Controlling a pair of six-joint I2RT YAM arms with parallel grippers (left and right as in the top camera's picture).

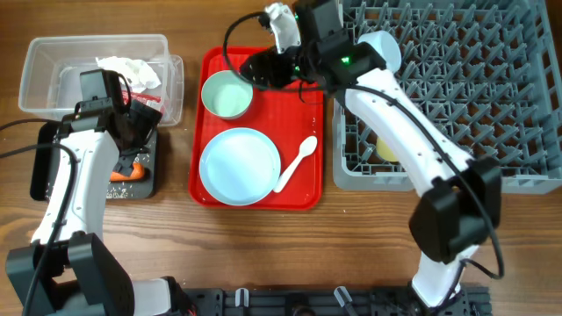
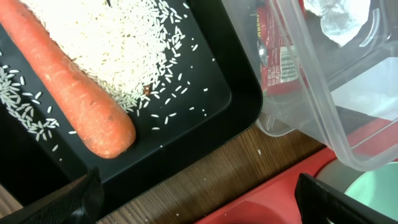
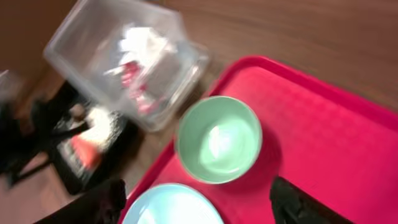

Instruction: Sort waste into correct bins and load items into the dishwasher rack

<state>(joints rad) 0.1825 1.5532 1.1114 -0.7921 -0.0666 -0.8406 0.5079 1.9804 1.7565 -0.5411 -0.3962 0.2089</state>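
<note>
Smooth, blunt-tipped orange carrot lies amid scattered white rice.

The overhead camera looks straight down on the whole table, with the red tray near the middle. The left wrist camera sits close above the black tray and clear tub just left of the red tray, catching its corner. The right wrist camera, blurred, looks from higher over the red tray, leftward past the pale bowl to that same tub and black tray.

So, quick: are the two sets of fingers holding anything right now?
Left gripper: fingers open, holding nothing, near the black tray.
Right gripper: fingers open, holding nothing, above the red tray.
</note>
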